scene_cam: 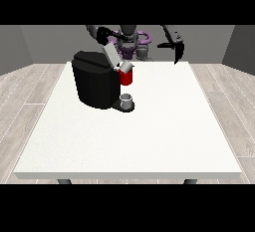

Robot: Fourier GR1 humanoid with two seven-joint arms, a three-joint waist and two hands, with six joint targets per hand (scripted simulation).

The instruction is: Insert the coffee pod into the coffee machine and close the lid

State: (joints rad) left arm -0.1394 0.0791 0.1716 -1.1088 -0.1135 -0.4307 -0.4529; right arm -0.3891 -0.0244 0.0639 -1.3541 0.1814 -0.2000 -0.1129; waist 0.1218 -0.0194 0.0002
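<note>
Coffee pod (127,67): a small pale cylinder is sitting tilted at the top of the machine's red front part, just under the raised lid; I cannot tell whether it is lying in its slot or only resting at the mouth of it.

Red holder (126,78): it is showing on the machine's front face, directly above the cup, with the pod touching its upper edge.

Lid (110,55): a grey flap is standing up at a slant over the machine's top, so it is not yet closed.

Coffee machine (94,84): the black body is standing on the table's far left part, its spout side facing the view's right.

Cup (127,100): a small grey cup is waiting on the machine's base, below the holder.

Hand at the view's left (103,34): it is hanging above and behind the lid, near it; whether it is touching the lid, and how it is shaped, I cannot tell.

Hand at the view's right (177,51): it is hanging in the air well apart from the machine, carrying nothing, its fingers pointing down and looking relaxed.

Table (149,141): the white top is carrying the machine.

Progress: the pod is looking delivered or nearly so; seating it fully, if needed, and pressing the lid down are what seem to be remaining.
</note>
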